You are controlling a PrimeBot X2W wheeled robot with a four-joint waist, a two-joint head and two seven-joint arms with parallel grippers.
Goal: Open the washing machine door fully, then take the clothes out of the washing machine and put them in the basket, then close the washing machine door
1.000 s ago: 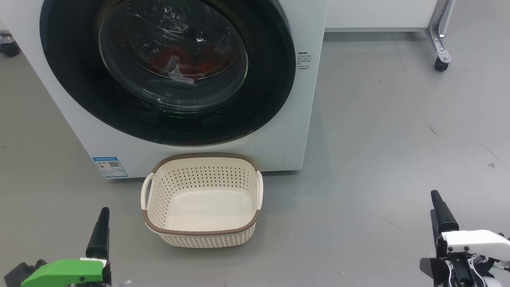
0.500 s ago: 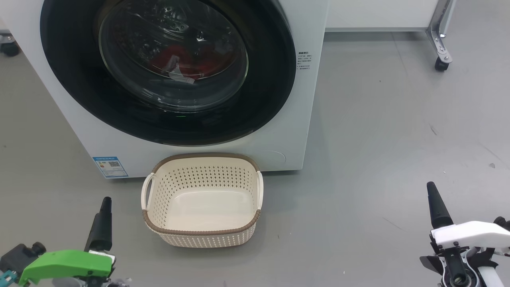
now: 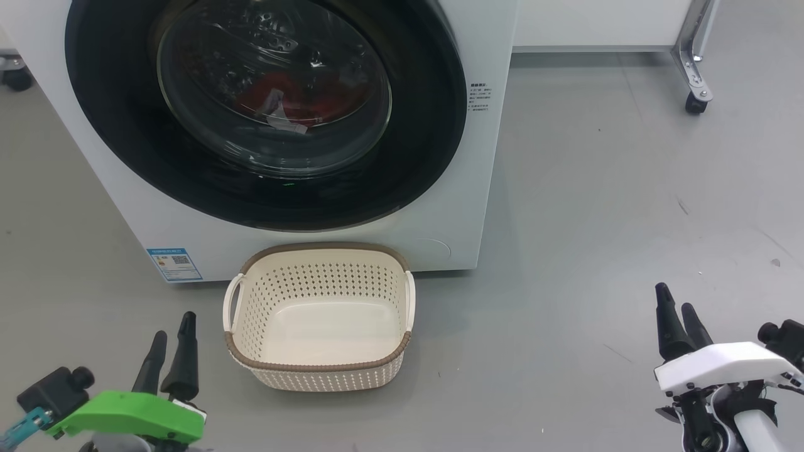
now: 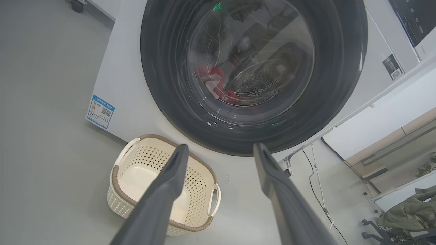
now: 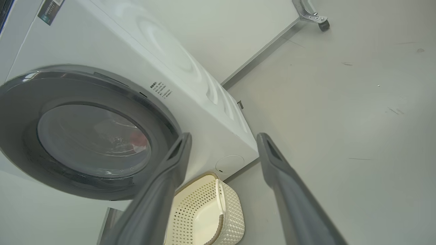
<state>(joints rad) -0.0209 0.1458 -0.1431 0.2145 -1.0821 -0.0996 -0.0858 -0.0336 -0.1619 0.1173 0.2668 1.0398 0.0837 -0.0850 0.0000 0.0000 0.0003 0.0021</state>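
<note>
The white washing machine [image 3: 483, 188] stands ahead with its black-rimmed washing machine door [image 3: 414, 169] shut. Red clothes [image 3: 295, 100] show through the glass, lying in the drum. The cream basket [image 3: 320, 366] sits on the floor right in front of the machine, with nothing in it. My left gripper [image 3: 173, 329] hangs open at the lower left, just left of the basket. My right gripper [image 3: 673, 300] is open at the lower right, far from the basket. The left wrist view looks between open fingers [image 4: 220, 146] at door [image 4: 163, 68], clothes [image 4: 216, 73] and basket [image 4: 114, 173]. The right wrist view has open fingers [image 5: 224, 136] before door [image 5: 20, 102] and basket [image 5: 235, 211].
A metal frame leg on a caster [image 3: 694, 94] stands at the far right on the grey floor. A blue label [image 3: 174, 263] marks the machine's lower left corner. Cables [image 4: 316, 190] run along the floor beside the machine's right side.
Both wrists have turned, so two fingers of each gripper now show instead of one. The right gripper has shifted a little left. Door, clothes and basket have not moved.
</note>
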